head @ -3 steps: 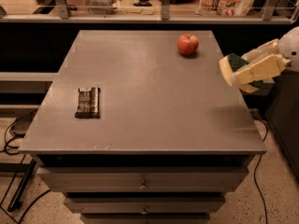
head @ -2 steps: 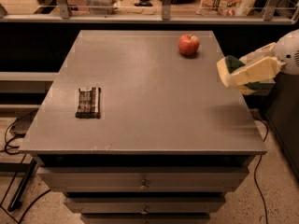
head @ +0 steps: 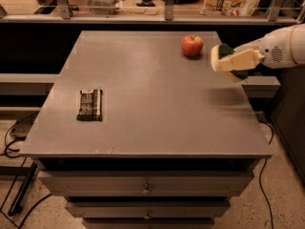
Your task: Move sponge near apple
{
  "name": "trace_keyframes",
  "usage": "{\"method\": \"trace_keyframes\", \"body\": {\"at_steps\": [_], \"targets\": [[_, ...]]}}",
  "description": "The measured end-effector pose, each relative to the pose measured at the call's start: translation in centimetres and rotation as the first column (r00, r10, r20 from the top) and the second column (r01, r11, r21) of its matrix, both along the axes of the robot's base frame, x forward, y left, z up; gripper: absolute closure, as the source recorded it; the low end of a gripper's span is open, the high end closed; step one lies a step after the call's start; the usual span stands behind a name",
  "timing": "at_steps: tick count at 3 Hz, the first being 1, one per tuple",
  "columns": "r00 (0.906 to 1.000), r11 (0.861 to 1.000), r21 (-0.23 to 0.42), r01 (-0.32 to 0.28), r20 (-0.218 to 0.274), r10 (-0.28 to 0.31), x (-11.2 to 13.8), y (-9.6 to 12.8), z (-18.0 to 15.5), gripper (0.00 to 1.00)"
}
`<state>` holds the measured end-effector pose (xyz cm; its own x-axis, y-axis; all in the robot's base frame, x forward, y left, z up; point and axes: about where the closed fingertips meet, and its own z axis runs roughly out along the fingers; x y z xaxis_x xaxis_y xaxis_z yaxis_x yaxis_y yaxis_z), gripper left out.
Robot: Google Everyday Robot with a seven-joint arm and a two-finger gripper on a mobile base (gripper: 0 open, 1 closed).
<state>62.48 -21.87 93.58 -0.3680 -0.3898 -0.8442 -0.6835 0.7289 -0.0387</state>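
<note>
The pincer [head: 234,61] reaches in from the right on its white arm [head: 281,46] and hangs over the right edge of the worktop [head: 157,94], close to the far right corner. It is clamped on the sponge [head: 218,57], its pale fingers across the middle of it. The sponge is carried tilted, with the yellow foam side turned left toward the apple [head: 191,46] and dark green showing at its top and lower end. A soft shadow [head: 224,97] lies on the worktop nearer the front than the sponge, which suggests the sponge is off the surface and not resting on it.

The relation that matters is between the sponge and the apple. The apple stands by the far edge, just inside the far right corner, to the left of the pincer and a little farther back. A narrow strip of bare worktop shows between the apple and the sponge's leading face, so they are near but apart.

In this judgement, the sponge needs to go farther back as well as down to the surface beside the apple, without nudging the fruit. The dark packet [head: 90,104] near the left edge lies well apart and plays no part.
</note>
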Motion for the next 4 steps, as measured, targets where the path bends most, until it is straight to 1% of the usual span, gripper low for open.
{"method": "trace_keyframes", "body": {"at_steps": [1,2,3,4], "targets": [[0.9948,0.997,0.012,0.078,0.064,-0.079,4.5,0.0,0.0,1.0],[0.981,0.987,0.027,0.162,0.105,-0.163,8.5,-0.6,-0.4,1.0],[0.9547,0.957,0.094,0.274,0.094,-0.282,12.9,-2.2,-2.0,1.0],[0.9416,0.94,0.119,0.319,0.073,-0.329,14.9,-2.8,-2.9,1.0]]}}
